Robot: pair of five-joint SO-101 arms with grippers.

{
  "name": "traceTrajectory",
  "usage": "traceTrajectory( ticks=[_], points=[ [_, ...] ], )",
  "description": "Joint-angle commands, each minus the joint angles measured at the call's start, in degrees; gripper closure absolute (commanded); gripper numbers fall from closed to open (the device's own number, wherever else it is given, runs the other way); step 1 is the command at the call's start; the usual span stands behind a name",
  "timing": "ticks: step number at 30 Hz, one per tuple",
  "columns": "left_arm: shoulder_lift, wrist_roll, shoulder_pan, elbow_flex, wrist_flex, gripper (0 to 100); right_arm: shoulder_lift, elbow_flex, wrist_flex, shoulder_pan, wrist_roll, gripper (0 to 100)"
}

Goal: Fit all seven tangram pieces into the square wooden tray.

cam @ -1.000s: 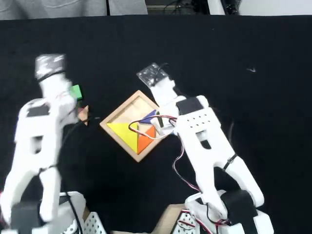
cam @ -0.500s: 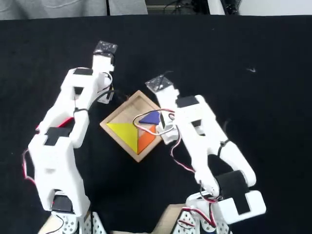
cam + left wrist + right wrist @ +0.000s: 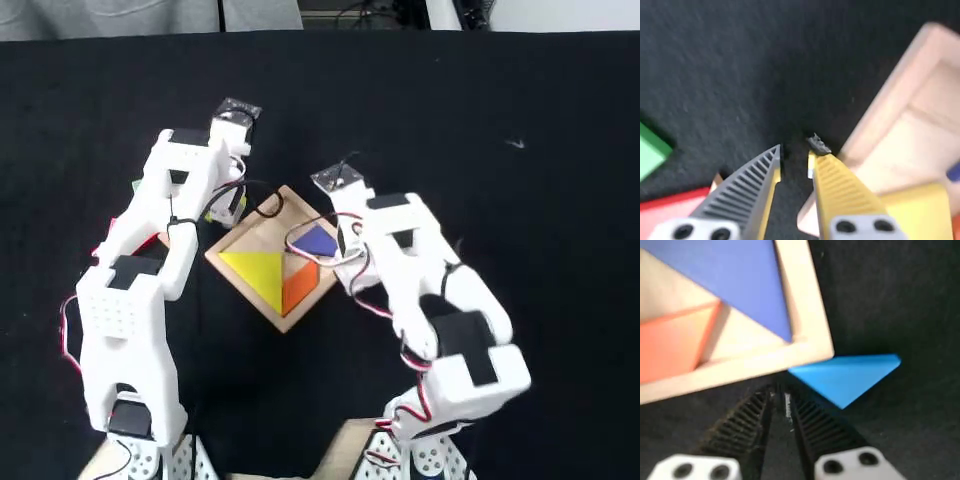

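Note:
The square wooden tray [image 3: 262, 222] lies as a diamond at mid-table. Inside it are a yellow triangle [image 3: 258, 273], an orange parallelogram [image 3: 301, 287] and a dark blue piece [image 3: 316, 240]. My left gripper [image 3: 794, 148] is down at the black cloth just outside the tray's wall [image 3: 905, 90], slightly open and holding nothing. A green piece [image 3: 649, 151] and a red piece [image 3: 670, 209] lie close beside it. My right gripper [image 3: 780, 397] is shut and empty just outside a tray corner [image 3: 812, 347]. A light blue triangle [image 3: 847, 374] lies on the cloth touching that corner.
Both white arms [image 3: 130, 300] [image 3: 440, 310] come in from the near edge and flank the tray. Black cloth covers the table, with open room at the far side and on the right.
The left arm swung in from the far left to the tray's upper-left side. The right arm shifted slightly, and the dark blue piece now shows fully in the tray.

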Motion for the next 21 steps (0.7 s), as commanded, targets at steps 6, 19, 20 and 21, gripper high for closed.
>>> traceTrajectory(
  ticks=[6,19,20,21],
  points=[
    [-0.7,-0.09,1.1,-1.45,13.19,90,5.41,-12.88,0.0,-3.6,0.18,98.8],
    [-12.31,-0.09,0.84,6.64,21.01,93,12.35,-22.37,0.97,-7.21,0.18,98.8],
    [-14.95,0.0,0.66,8.84,19.96,93,13.41,-23.6,1.93,-7.91,0.18,98.8],
    [-17.85,0.0,0.66,11.3,18.99,93,14.37,-24.84,3.16,-8.53,0.18,98.8]
  ],
)
